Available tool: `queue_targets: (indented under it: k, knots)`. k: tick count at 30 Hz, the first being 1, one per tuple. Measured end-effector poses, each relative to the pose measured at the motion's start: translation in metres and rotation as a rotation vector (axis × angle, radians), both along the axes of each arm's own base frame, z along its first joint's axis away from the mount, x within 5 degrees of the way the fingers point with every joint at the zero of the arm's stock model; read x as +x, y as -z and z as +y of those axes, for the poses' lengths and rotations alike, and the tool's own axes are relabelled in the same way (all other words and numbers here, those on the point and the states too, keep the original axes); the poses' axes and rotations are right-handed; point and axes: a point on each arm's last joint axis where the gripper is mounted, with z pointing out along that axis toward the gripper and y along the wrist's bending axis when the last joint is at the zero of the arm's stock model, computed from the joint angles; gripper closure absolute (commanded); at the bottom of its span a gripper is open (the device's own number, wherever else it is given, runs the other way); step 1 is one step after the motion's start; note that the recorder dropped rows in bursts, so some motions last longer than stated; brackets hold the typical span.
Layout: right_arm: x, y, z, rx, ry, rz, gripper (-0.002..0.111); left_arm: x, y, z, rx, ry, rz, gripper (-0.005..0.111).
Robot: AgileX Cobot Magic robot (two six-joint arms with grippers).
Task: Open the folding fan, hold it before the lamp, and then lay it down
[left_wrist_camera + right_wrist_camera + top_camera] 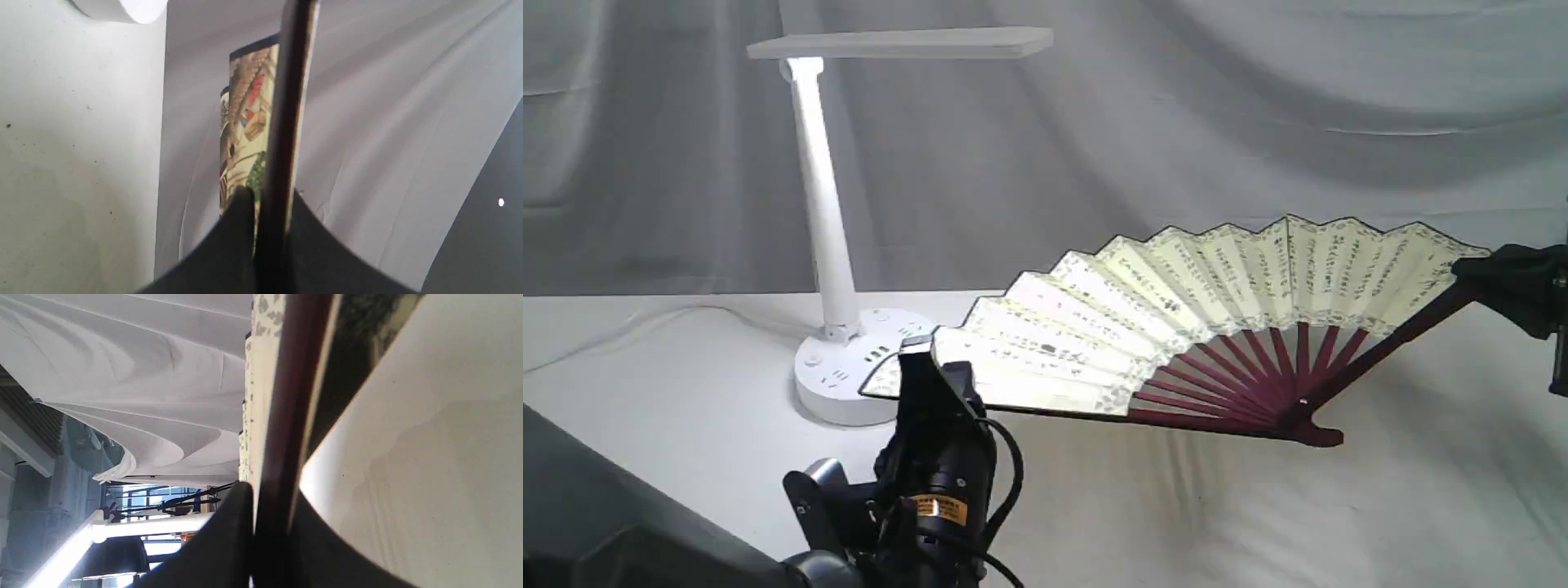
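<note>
Left end effector [920, 353] and right end effector [1480, 268] are clamped on opposite guards of the folding fan [1176, 318], held spread beside the lamp [827, 204], pivot near the surface [1176, 523]. Both guards should be moved together so the leaf is not strained. One fan, one lamp and two end effectors are counted.

Exterior front-on, wrist views near shared fan [1176, 310]

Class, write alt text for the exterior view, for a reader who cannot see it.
An open fan is held spread over a white table, the left gripper shut on one guard and the right gripper on the other. A white lamp stands behind the end in the left gripper.
</note>
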Motion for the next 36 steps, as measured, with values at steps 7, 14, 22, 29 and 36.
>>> queue_targets:
  k: [7,14,22,29,36]
  knots:
    - [0.0,-0.003,0.0,-0.005,0.0,-0.006,0.108,0.0,0.0,0.0,0.003,-0.004,0.002,0.107]
    - [-0.001,-0.013,0.002,-0.022,-0.005,-0.023,0.108,-0.003,-0.01,0.004,0.048,-0.005,-0.002,0.107]
    - [0.01,-0.019,0.028,-0.017,-0.068,-0.024,0.108,-0.02,-0.027,0.026,0.064,-0.051,0.022,0.107]
    - [0.018,-0.036,0.055,-0.017,-0.119,-0.053,0.108,-0.037,-0.044,0.048,0.053,-0.092,0.034,0.107]
    - [0.023,-0.049,0.076,-0.015,-0.159,-0.07,0.108,-0.049,-0.058,0.064,0.048,-0.121,0.037,0.107]
